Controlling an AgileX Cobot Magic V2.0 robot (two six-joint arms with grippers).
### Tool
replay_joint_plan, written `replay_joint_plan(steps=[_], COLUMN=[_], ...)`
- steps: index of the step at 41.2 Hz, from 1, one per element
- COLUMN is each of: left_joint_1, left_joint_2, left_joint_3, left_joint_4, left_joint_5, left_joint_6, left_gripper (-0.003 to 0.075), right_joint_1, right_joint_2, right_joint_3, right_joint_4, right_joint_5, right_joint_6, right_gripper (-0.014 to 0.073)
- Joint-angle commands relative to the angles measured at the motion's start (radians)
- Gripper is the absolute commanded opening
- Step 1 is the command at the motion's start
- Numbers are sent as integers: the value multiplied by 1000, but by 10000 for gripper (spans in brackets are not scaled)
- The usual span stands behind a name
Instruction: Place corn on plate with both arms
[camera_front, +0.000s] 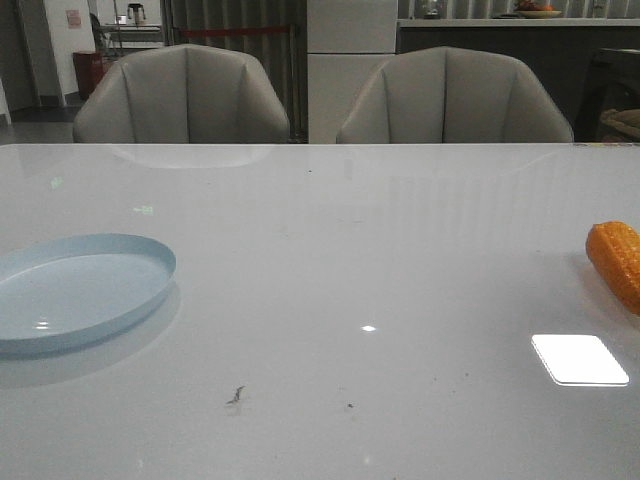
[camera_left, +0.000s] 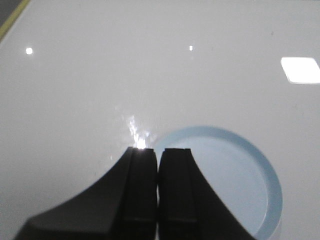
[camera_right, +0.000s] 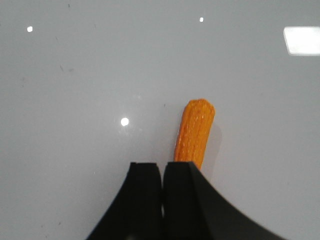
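The orange-yellow corn lies on the white table at the far right edge of the front view, partly cut off. The pale-blue plate sits empty at the left edge. Neither arm shows in the front view. In the left wrist view my left gripper is slightly open and empty, above the table by the plate's rim. In the right wrist view my right gripper is slightly open and empty, above the table, with the corn lying just beyond one finger, its near end hidden behind it.
Two grey chairs stand behind the table's far edge. A bright light reflection lies on the table near the corn. A small dark speck marks the table at the front.
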Motion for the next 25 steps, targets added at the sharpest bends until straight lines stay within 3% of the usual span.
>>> replay_joint_plan(steps=[1,5,8,16,25], left_joint_1=[-6,-6,-6,-6,55], left_joint_2=[23,60,82,161,359], left_joint_3=[-35,-35,-35,-45,-165], left_joint_4=[-12,-28,-58,-98,-98], left_joint_5=[-10,-2,-4,1,104], left_joint_6=[3,3,3,3,-49], left_gripper=[263,417,467,463,463], right_joint_1=[-4,-4,-4,-4,-4], right_joint_2=[27,58,74,99,99], right_joint_3=[-34,-34,-34,-34,-34], right_joint_4=[-5,-5,-5,5,30], right_joint_5=[-12,4,4,8,19], right_joint_6=[-9,-9,-9,-9,-9], right_gripper=[317,488,532,530,530])
